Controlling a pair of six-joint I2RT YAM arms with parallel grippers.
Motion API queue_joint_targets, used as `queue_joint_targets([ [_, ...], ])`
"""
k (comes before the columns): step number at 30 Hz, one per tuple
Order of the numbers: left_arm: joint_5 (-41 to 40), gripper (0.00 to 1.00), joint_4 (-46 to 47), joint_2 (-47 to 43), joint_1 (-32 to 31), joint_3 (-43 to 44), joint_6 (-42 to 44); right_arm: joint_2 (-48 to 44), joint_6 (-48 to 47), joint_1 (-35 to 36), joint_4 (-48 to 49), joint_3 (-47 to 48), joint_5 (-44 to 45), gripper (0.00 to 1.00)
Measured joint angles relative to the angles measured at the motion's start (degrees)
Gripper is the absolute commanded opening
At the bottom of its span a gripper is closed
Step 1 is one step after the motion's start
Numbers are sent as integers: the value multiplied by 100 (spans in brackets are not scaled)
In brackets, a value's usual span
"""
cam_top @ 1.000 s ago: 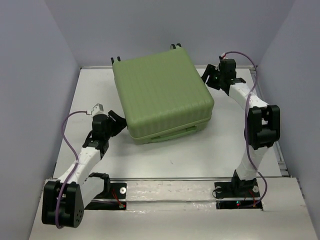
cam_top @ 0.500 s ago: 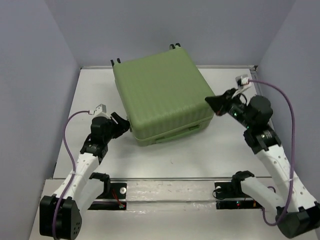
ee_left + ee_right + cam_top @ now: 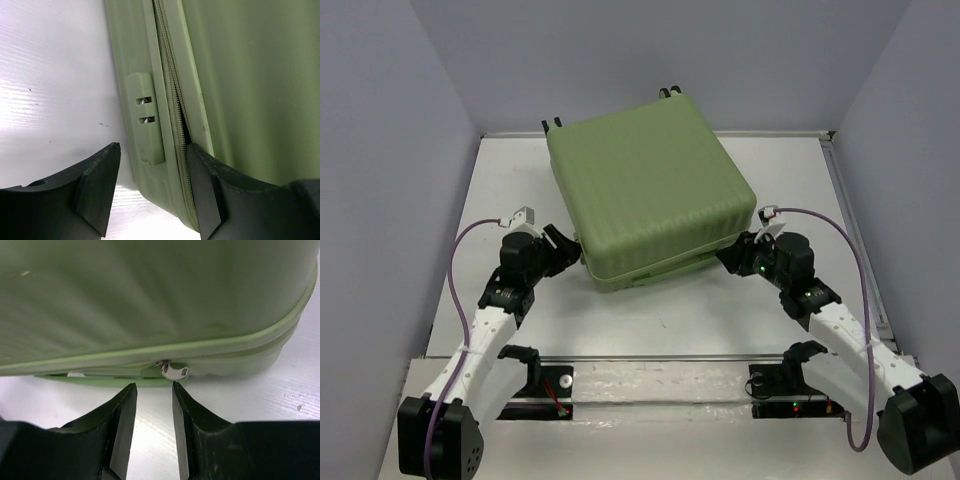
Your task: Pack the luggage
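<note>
Your big green luggage [image 3: 645, 190] lies flat and shut in the middle of the table [image 3: 720, 315]. The left gripper [image 3: 563, 251] sits at its near left corner with fingers spread wide, holding nothing, and the right gripper [image 3: 728, 258] sits at its near right corner with fingers a little apart, also holding nothing. The small silver zipper pull [image 3: 173, 371] hangs just ahead of the right fingers, on a zipper running side to side across them, so your right arm is nearer.
</note>
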Motion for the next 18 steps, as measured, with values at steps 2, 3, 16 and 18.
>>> queue_joint_targets([
  [2, 20, 67, -2, -7, 0, 0, 2, 264, -35, 2, 299, -13, 111, 40],
  [3, 24, 67, -4, -7, 0, 0, 2, 424, -50, 0, 450, -13, 149, 40],
  [16, 197, 67, 4, 15, -4, 0, 11, 1377, -417, 0, 1349, -90, 566, 17],
  [18, 223, 66, 11, 26, -13, 0, 15, 1344, -485, 0, 1405, -133, 715, 7],
])
